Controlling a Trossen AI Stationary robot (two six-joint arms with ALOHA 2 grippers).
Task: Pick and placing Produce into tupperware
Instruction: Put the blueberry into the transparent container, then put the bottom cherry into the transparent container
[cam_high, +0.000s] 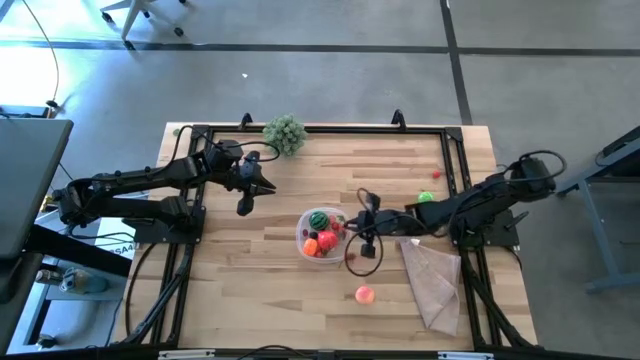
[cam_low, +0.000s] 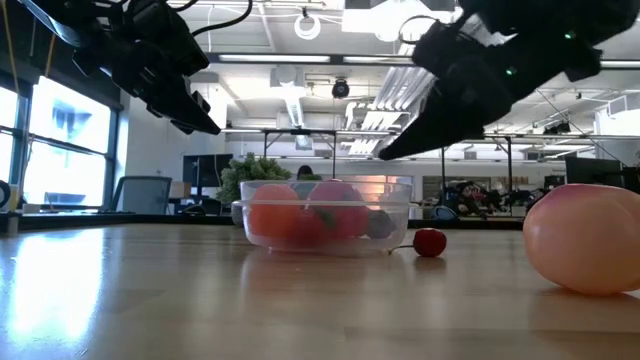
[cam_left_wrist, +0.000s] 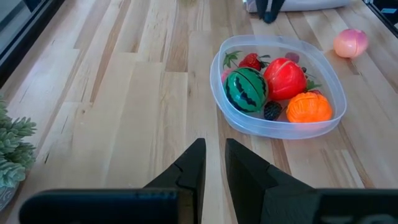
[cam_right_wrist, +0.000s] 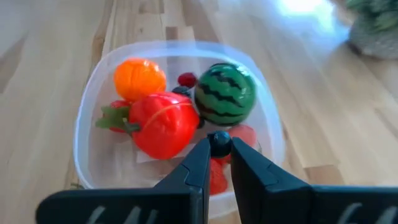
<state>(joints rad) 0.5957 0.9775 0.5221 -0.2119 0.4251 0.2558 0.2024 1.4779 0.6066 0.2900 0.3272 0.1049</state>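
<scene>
On your left, the left pincer (cam_high: 243, 207) hangs closed and empty above bare desk (cam_high: 250, 270), left of the tupperware (cam_high: 321, 236). The tupperware sits mid-desk, clear with a whitish rim. From above its contents blur together; the left wrist view shows you a striped green watermelon (cam_left_wrist: 245, 89), a red tomato (cam_left_wrist: 285, 78), an orange piece (cam_left_wrist: 309, 107) and a dark berry (cam_left_wrist: 272, 111) inside. The right pincer (cam_right_wrist: 219, 147) sits over the tupperware's right edge, pinching a small dark ball (cam_right_wrist: 219, 142), which only its wrist view shows. Nearer you, a pink peach (cam_high: 364, 294) lies alone. A cherry (cam_low: 430, 242) lies well beyond the tupperware, to the right.
</scene>
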